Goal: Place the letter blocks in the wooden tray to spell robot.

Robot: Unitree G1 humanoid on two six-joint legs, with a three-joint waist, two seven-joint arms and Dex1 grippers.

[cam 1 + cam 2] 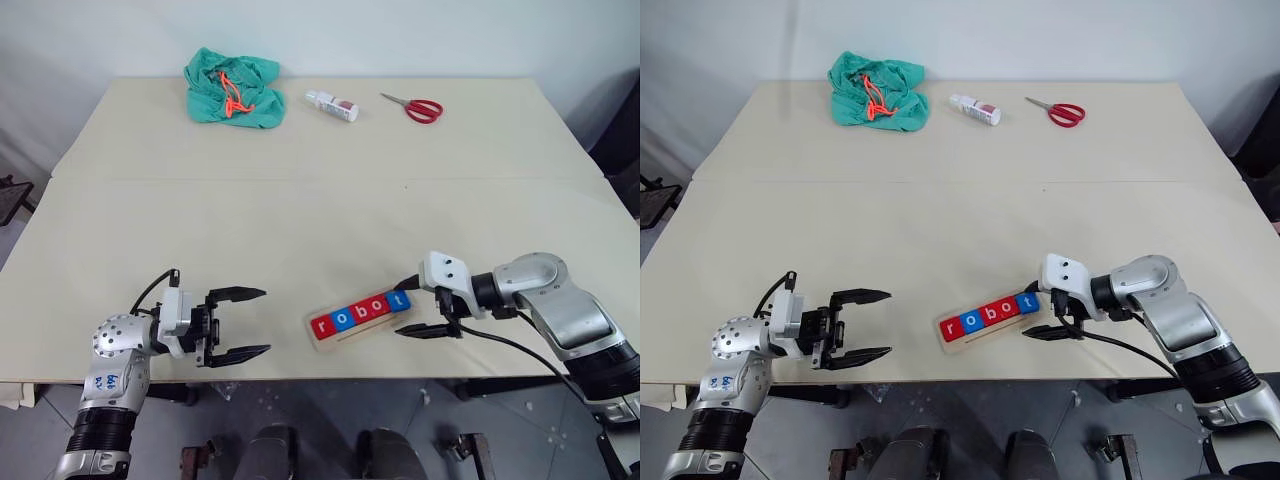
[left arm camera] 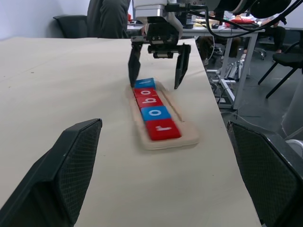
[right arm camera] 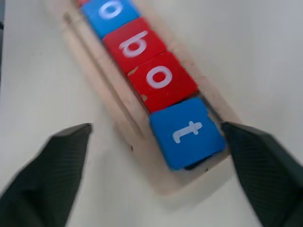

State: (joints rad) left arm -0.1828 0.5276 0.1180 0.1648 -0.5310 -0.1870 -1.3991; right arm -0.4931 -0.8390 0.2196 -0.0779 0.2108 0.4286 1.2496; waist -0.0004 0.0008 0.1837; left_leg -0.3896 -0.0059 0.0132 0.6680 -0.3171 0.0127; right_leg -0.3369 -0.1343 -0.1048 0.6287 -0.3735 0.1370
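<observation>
Where the two arms reach in over its near edge, the table (image 1: 300, 210) is a wide pale surface carrying everything else. At its far side, well away from both sets of jaws, lie a crumpled green cloth (image 1: 232, 88), a pair of red-handled scissors (image 1: 414, 106) and a small white bottle (image 1: 332, 105) on its side.

The left gripper (image 1: 240, 323) hovers by the near edge with its jaws spread wide and nothing between them, pointing across toward the wooden tray (image 1: 362, 318), which sits well apart from its fingertips.

The right gripper (image 1: 415, 306) is at the tray's other end, its jaws released and wide apart. One black finger stands on each side of that end of the tray, gripping nothing.

The tray lies slantwise near the table's front edge. In it the letter blocks (image 1: 360, 311) sit in a touching row reading r, o, b, o, t: red, blue, red, red, blue. The blue t block (image 3: 187, 132) is the one lying between the right jaws, with one fingertip right at its edge.
</observation>
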